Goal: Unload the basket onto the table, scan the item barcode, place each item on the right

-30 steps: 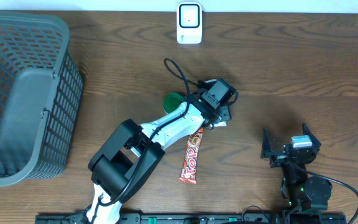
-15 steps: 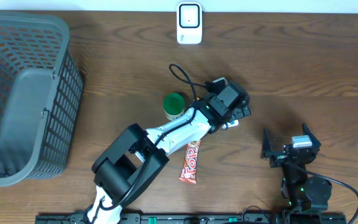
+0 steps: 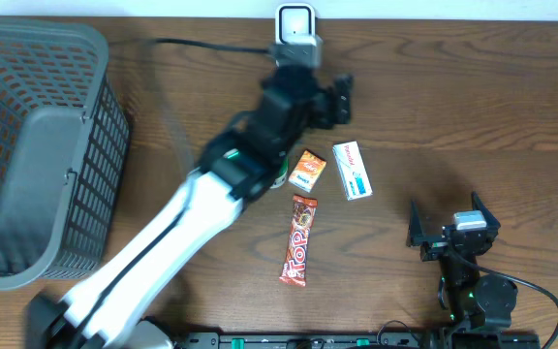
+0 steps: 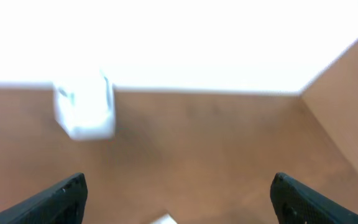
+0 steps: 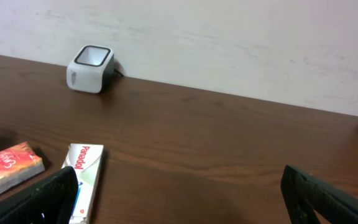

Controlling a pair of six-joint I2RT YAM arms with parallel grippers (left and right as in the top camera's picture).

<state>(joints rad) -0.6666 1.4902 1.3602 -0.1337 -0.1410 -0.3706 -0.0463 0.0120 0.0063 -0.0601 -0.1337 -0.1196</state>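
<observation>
items: flat white Panadol carton on woodgrain table, beside glossy orange packet | boxy white scanner at far edge | left gripper: outstretched near scanner, spread, empty | right gripper: spread, empty

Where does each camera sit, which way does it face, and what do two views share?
Overhead: above the table, looking straight down on basket, scanner, left end effector and right end effector.
Left wrist: on the left end effector, facing the back wall, blurred; its fingers frame the bottom.
Right wrist: on the right end effector, low, facing the back wall; its fingers fill the bottom corners.
Shared: all three show the scanner.
</observation>
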